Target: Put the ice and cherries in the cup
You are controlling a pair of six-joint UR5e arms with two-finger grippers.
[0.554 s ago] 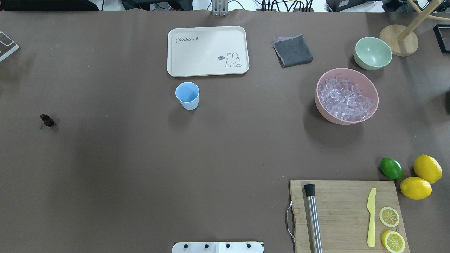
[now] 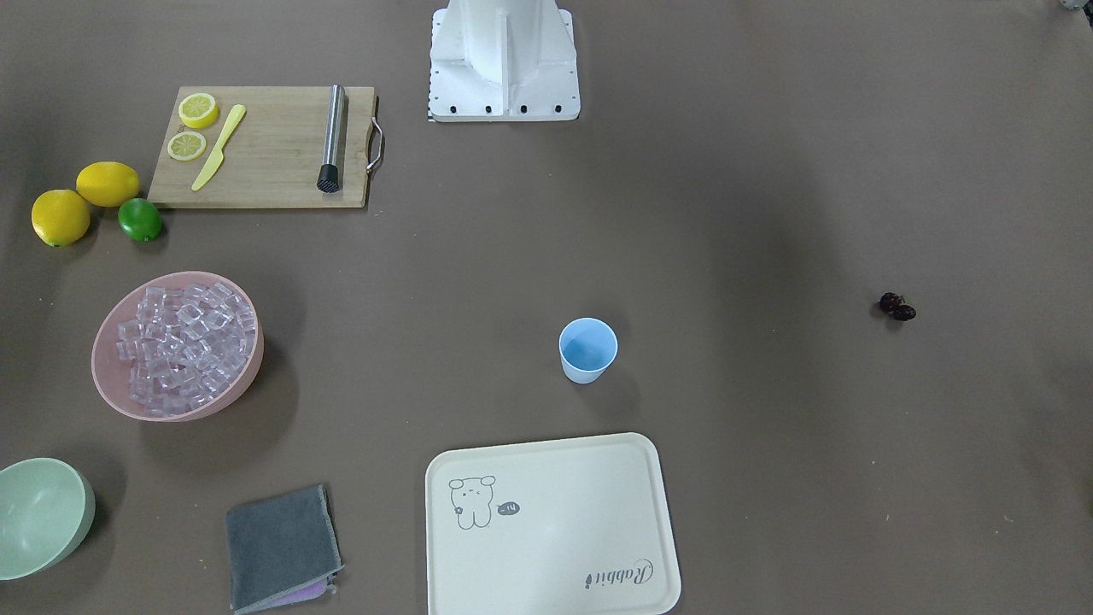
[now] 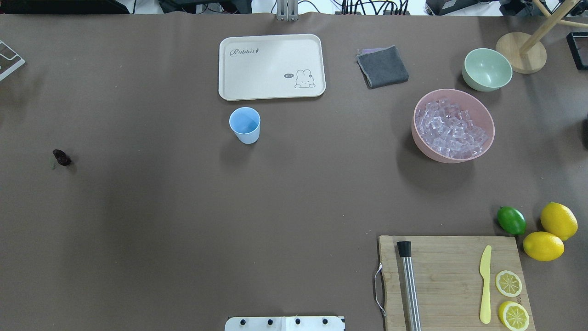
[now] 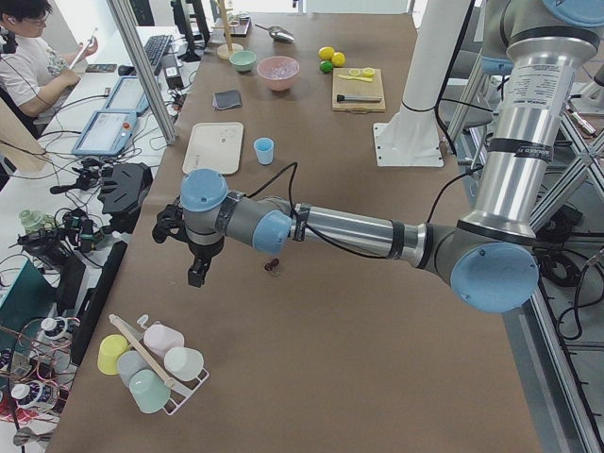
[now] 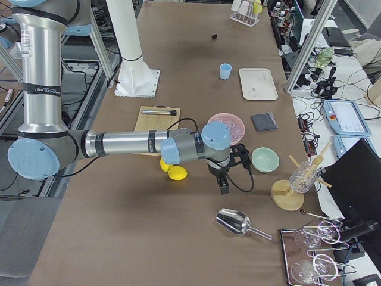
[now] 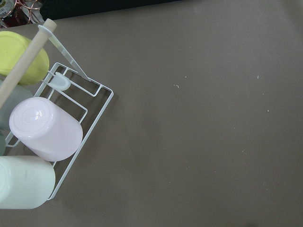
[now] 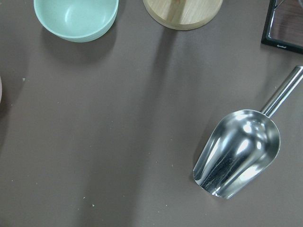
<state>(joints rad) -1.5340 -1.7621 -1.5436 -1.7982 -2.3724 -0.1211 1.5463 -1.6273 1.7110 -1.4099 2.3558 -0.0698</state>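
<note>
The light-blue cup (image 3: 245,124) stands upright in front of the cream tray (image 3: 272,66). Ice (image 3: 452,128) fills a pink bowl (image 3: 482,108) at the right. The dark cherries (image 3: 61,157) lie alone on the table's far left. Both grippers are outside the overhead and front views. In the exterior left view my left gripper (image 4: 198,271) hangs a little left of the cherries (image 4: 273,266), near a cup rack. In the exterior right view my right gripper (image 5: 224,187) points down between the pale green bowl (image 5: 265,159) and a metal scoop (image 5: 235,221). I cannot tell whether either is open or shut.
A cutting board (image 3: 452,280) with a muddler, a yellow knife and lemon slices sits front right, beside two lemons and a lime (image 3: 511,220). A grey cloth (image 3: 382,67) lies behind. The left wrist view shows a wire rack (image 6: 71,109) of cups; the right wrist view shows the scoop (image 7: 239,153).
</note>
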